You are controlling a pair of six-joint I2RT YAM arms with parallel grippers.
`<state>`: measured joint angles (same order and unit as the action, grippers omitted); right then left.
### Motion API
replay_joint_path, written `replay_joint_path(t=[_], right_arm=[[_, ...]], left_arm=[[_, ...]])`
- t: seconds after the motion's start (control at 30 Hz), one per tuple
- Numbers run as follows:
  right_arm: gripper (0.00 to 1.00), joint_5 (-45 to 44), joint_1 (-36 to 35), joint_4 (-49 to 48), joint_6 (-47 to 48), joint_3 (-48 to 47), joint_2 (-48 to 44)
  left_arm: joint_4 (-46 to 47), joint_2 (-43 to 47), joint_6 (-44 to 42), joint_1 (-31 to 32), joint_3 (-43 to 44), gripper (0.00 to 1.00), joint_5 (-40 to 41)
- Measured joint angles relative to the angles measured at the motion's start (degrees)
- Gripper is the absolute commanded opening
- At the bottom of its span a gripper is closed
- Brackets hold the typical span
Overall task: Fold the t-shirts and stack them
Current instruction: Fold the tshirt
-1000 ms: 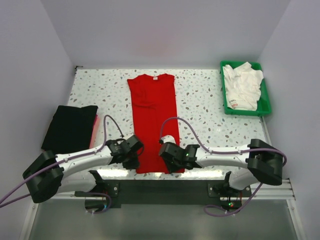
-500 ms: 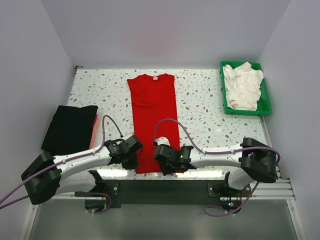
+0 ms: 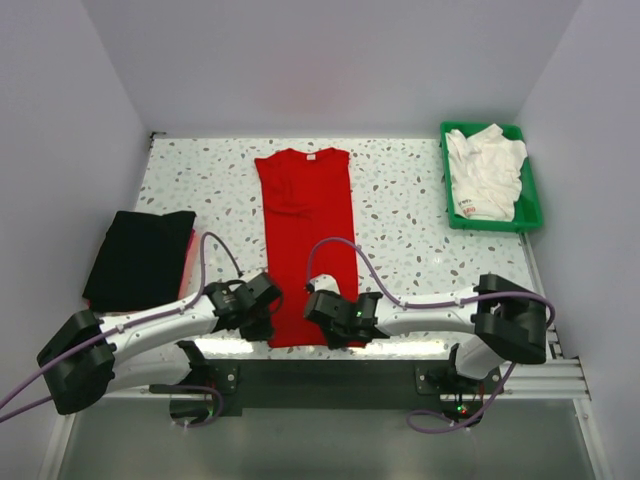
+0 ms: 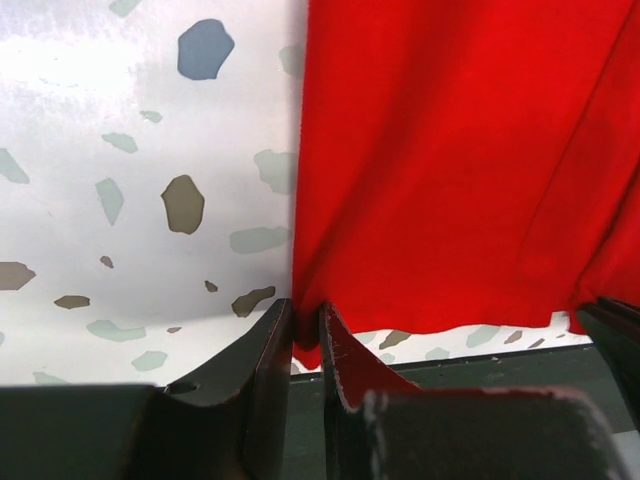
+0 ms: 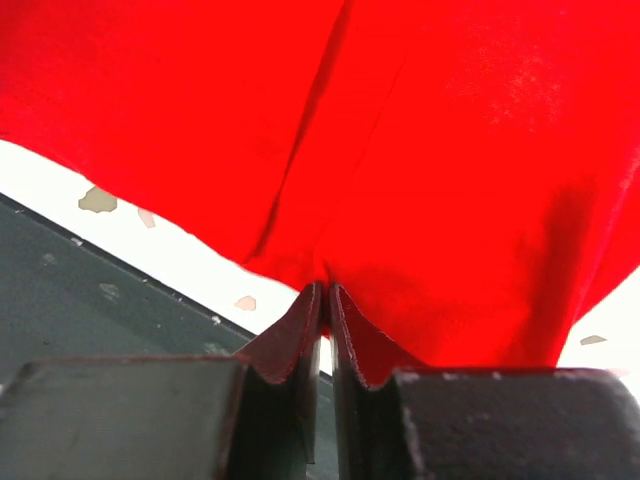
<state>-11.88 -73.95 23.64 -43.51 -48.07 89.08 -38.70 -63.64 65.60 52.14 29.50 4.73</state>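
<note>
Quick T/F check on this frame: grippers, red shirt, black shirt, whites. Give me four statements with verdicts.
1. The left gripper and the right gripper are each closed on the near hem of the red t-shirt. True.
2. The white t-shirts lie spread flat on the table. False: they sit crumpled in the green tray at the far right.
3. The black t-shirt lies folded at the table's left side. True.
4. The red t-shirt's neck label is at the end nearest the arms. False: it is at the far end, away from both grippers.
</note>
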Motion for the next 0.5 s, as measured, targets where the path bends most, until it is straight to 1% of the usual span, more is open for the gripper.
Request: replay_joint_path(t=[0.3,0.5], right_arm=[[0.09,-0.2,-0.5,2.1,0.0,-2.1,-3.7],[0.10,0.1,-0.6,2.0,0.0,-2.6,-3.7]], left_arm=[[-0.2,0.3,0.0,0.0,-0.4,0.21,0.0],[-0.2,0.3,0.0,0.0,-0.4,0.21,0.0]])
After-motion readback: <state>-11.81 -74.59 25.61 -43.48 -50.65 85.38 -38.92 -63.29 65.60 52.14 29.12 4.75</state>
